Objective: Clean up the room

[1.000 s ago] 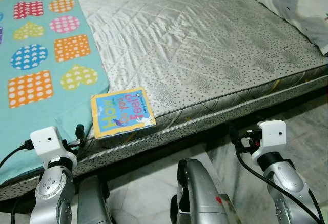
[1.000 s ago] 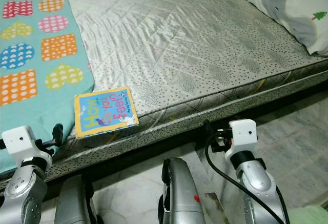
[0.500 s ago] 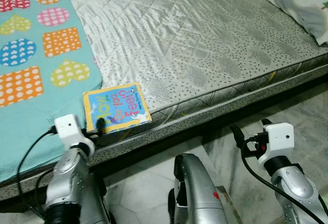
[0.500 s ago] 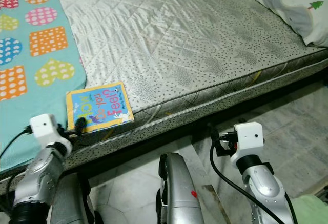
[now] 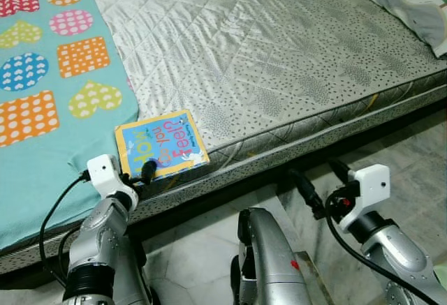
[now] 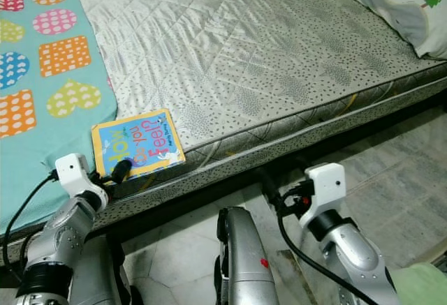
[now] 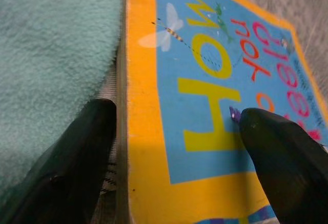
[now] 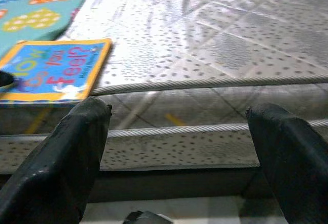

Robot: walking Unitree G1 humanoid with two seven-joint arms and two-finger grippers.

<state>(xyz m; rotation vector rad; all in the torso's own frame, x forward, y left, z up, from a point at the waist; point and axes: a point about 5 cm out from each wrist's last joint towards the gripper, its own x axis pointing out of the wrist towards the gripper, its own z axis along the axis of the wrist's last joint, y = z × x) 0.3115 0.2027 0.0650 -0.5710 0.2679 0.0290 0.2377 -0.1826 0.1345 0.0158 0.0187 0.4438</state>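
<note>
The book (image 5: 160, 145) is lying at the near edge of the mattress (image 5: 279, 61), just right of the teal blanket (image 5: 42, 151). The left gripper (image 7: 174, 147) is reaching with fingers spread across the book's near corner, not clamping it. The right gripper (image 8: 179, 147) is hovering open, facing the mattress side.

Low quilted silver mattress (image 5: 279, 54) on pale marble floor (image 5: 412, 144), teal patterned blanket (image 5: 42, 109), white pillow (image 6: 398, 5).
</note>
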